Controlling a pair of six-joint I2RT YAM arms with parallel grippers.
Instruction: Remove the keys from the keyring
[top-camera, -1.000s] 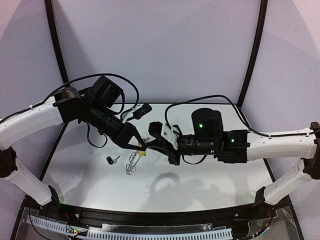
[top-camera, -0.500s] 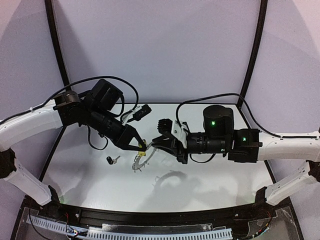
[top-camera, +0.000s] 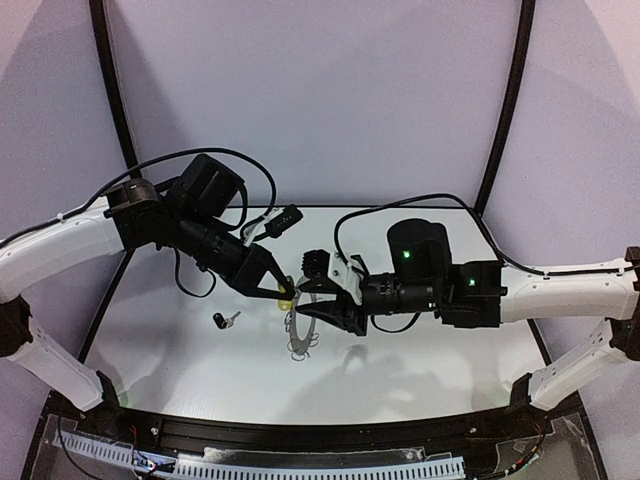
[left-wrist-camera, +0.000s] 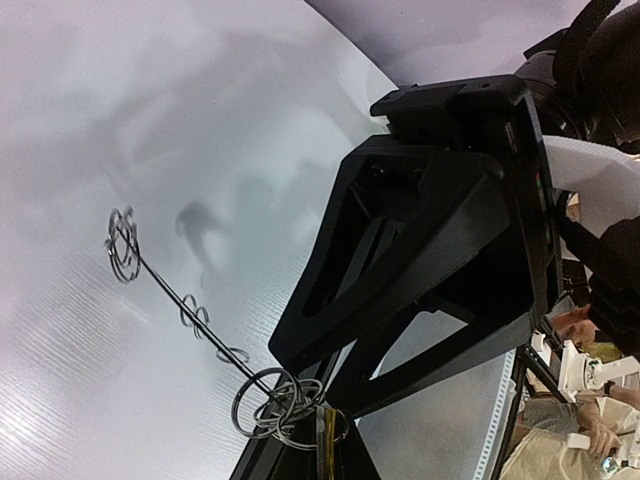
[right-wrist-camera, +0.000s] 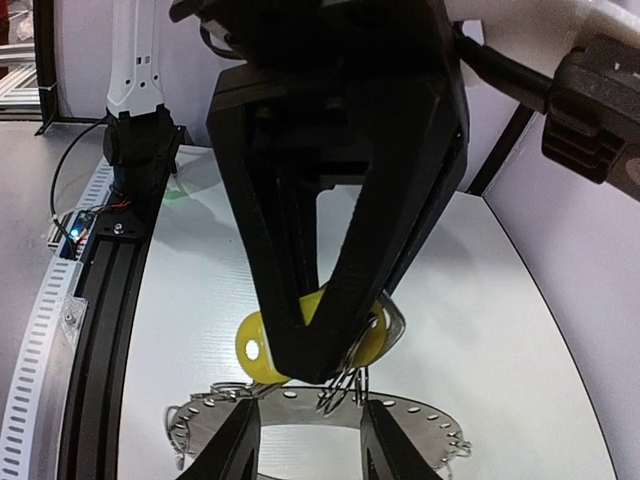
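Observation:
My left gripper (top-camera: 283, 292) is shut on the yellow-headed key (top-camera: 287, 298), held above the table. In the right wrist view its black fingers (right-wrist-camera: 330, 250) pinch the yellow key (right-wrist-camera: 258, 350). The keyring (right-wrist-camera: 420, 412), a flat grey hoop with holes, hangs from that key by thin wire loops (right-wrist-camera: 345, 385). My right gripper (right-wrist-camera: 312, 440) is open, its two tips in front of the hoop's band and not touching it. From the left wrist, the keyring (left-wrist-camera: 190, 310) shows edge-on. From above, the keyring (top-camera: 303, 338) dangles under my left gripper. A black-headed key (top-camera: 221, 320) lies on the table to the left.
A small black camera on the left arm's wrist sits above the white table (top-camera: 430, 350). A black rail (top-camera: 300, 435) runs along the near edge. The left arm's cable (top-camera: 195, 285) loops over the table's left side.
My right gripper was shut on the keyring half a second ago and has opened and let it go. The hoop now hangs from the yellow key, which the left gripper still grips.

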